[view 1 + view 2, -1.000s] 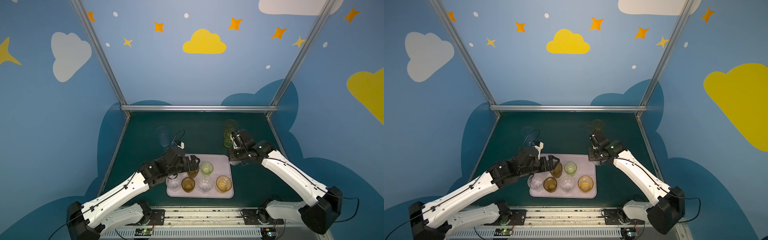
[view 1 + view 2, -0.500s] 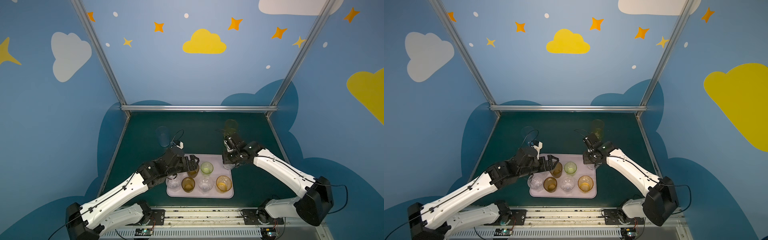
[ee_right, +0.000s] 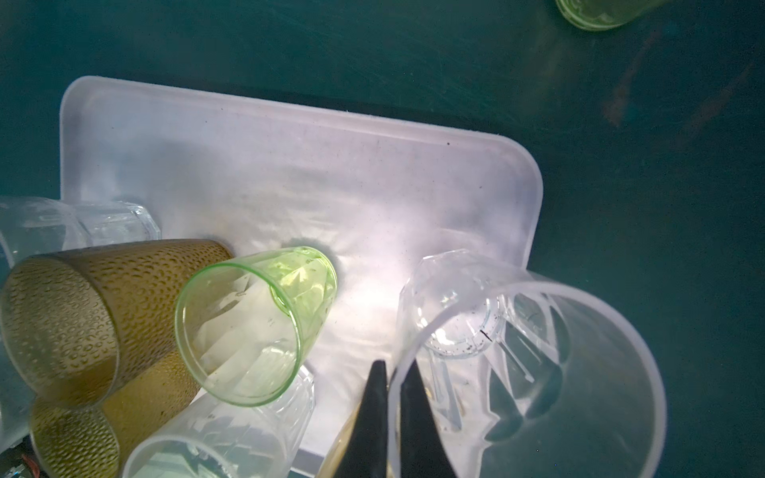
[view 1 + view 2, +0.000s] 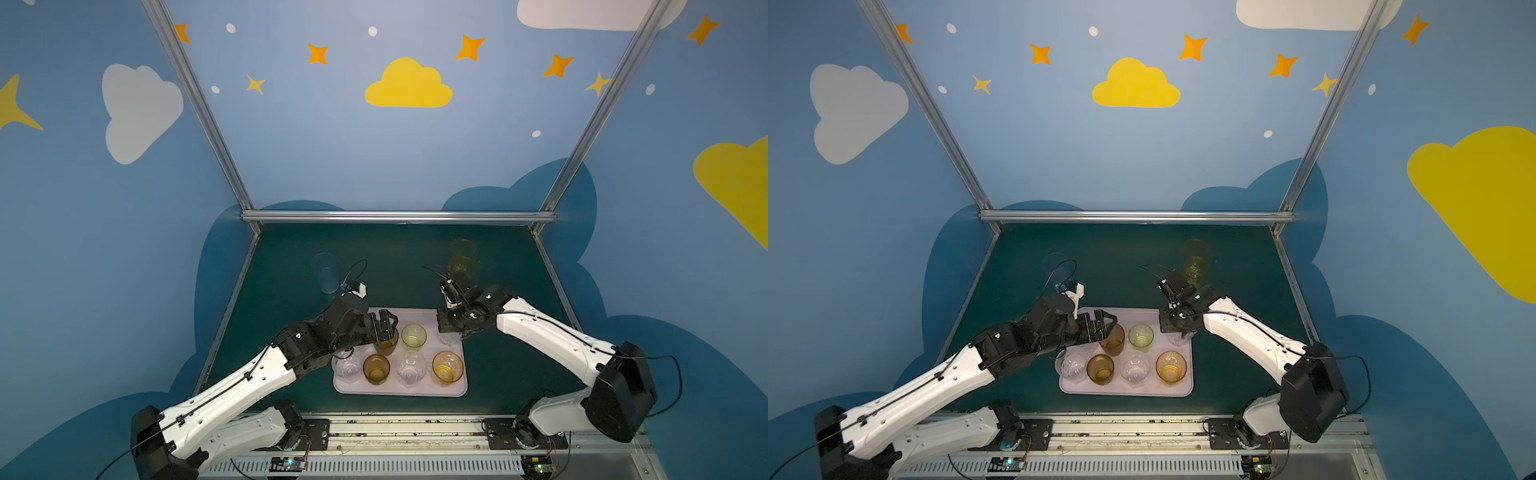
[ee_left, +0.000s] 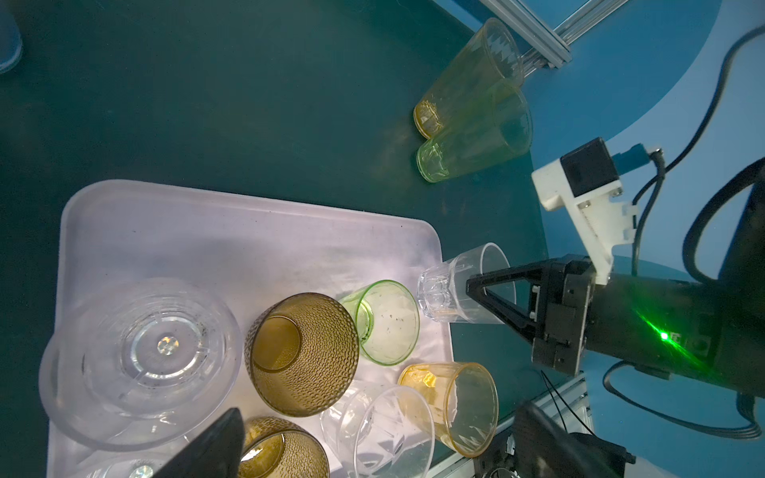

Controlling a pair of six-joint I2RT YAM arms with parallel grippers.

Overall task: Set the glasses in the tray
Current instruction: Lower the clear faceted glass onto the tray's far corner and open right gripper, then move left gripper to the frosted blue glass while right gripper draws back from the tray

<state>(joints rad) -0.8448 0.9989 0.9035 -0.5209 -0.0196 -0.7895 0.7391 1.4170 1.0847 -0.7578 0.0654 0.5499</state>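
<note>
Dial: top views, tray at centre, 12 toward the back wall.

Table point(image 4: 386, 253): dark green, everything stands on it.

Left arm point(image 4: 232, 386): comes in from 8. The left gripper point(image 4: 385, 326) hangs over the tray's back row, right above the back brown-amber glass point(image 4: 387, 345). Its jaws are spread wide with nothing between them.

Right arm point(image 4: 548, 336): comes in from 4. The right gripper point(image 4: 452, 332) is at the tray's 2 o'clock corner, clamped tight on the rim of the held clear glass point(image 3: 538, 372). The right wrist view shows the glass wall pinched between the fingers point(image 3: 372, 414). The glass base is over the tray corner; can't tell if it touches the tray floor.

Tray point(image 4: 415, 393): pale lilac, low rim, near the table's front edge, between the two arms.

Tall glasses, all off the tray and standing on the table:
- Pale blue glass point(image 4: 325, 272) is at 11, well apart from the tray.
- Tall orange glass point(image 5: 467, 78) and yellow-green glass point(image 5: 476, 140) are at 1, just beside each other.

Short glasses in the tray:
- Front row, 8 to 4: front-left clear glass point(image 4: 347, 366), front brown-amber glass point(image 4: 376, 369), front-middle clear glass point(image 4: 410, 368), short orange glass point(image 4: 447, 368).
- Green glass point(image 4: 413, 336) is at 12, between the back brown-amber glass and the held clear glass.
- Back-left clear glass point(image 5: 145, 351) is at 10, mostly hidden under the left arm in both top views.
</note>
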